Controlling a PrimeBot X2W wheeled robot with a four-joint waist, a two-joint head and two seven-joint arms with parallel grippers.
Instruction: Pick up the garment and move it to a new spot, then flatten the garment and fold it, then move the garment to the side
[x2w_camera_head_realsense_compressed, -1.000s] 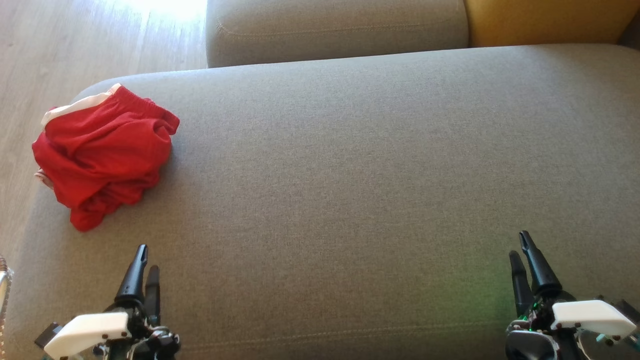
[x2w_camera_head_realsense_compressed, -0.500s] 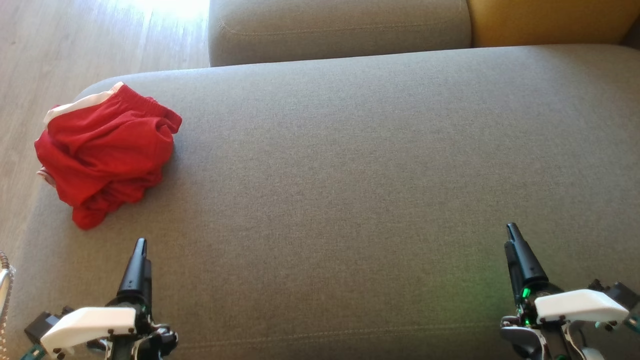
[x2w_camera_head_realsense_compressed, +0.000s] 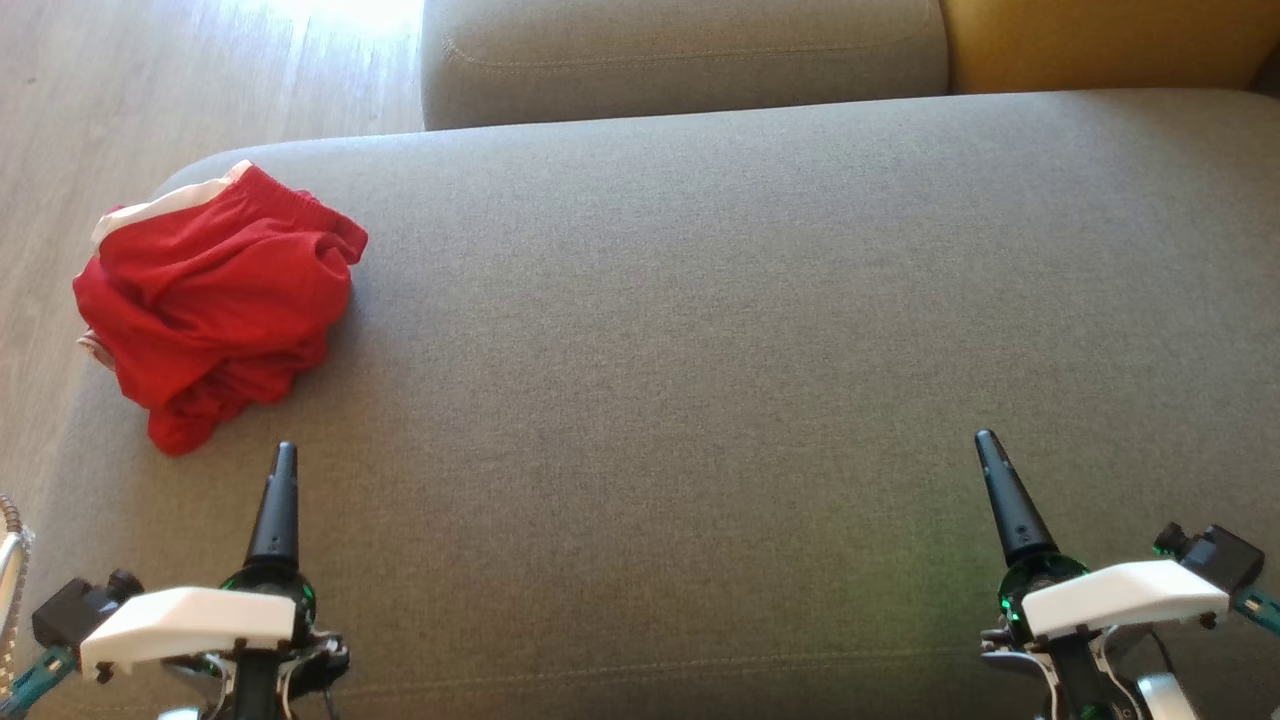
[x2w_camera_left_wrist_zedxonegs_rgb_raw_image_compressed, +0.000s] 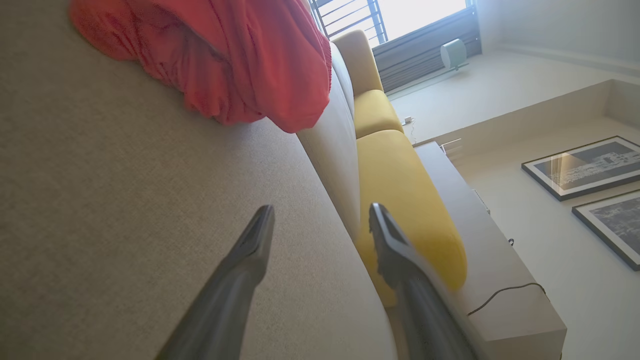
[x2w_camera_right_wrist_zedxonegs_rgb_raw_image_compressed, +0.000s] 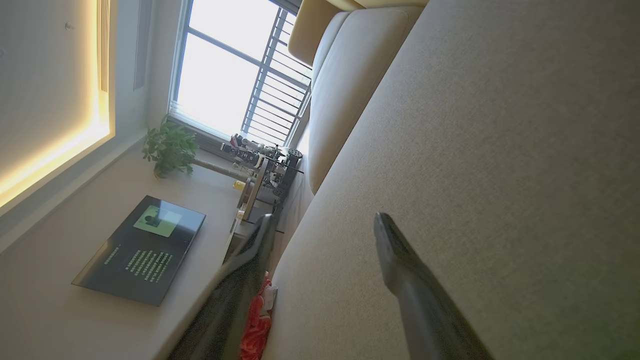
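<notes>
Garment (x2w_camera_head_realsense_compressed: 215, 300) crumpled in a red heap with white trim, at far-left corner of sofa seat (x2w_camera_head_realsense_compressed: 700, 350), close to rounded edge above floor (x2w_camera_head_realsense_compressed: 120, 90); untouched, first step not yet begun. Left hand (x2w_camera_head_realsense_compressed: 284, 460) near heap's near end, not touching; fingers spread wide in left wrist view, nothing between them. Right hand (x2w_camera_head_realsense_compressed: 990, 445) well apart, across seat on right side, likewise released and empty. Step in hand judged as first pickup. Recommended: reach with left hand, nearer of the two. Come down over thick middle of heap rather than thin tail at near end, to pinch several layers and lift bundle whole. Skim lower finger along upholstery without digging in. Close fully before lifting; thin cloth likely to slip from a shallow pinch. Raise clear, then carry toward open middle of seat, with ample room there for flattening. Risk noted: nudging heap off corner onto floor. Containers: none in use; garment lying loose, directly on upholstery.
</notes>
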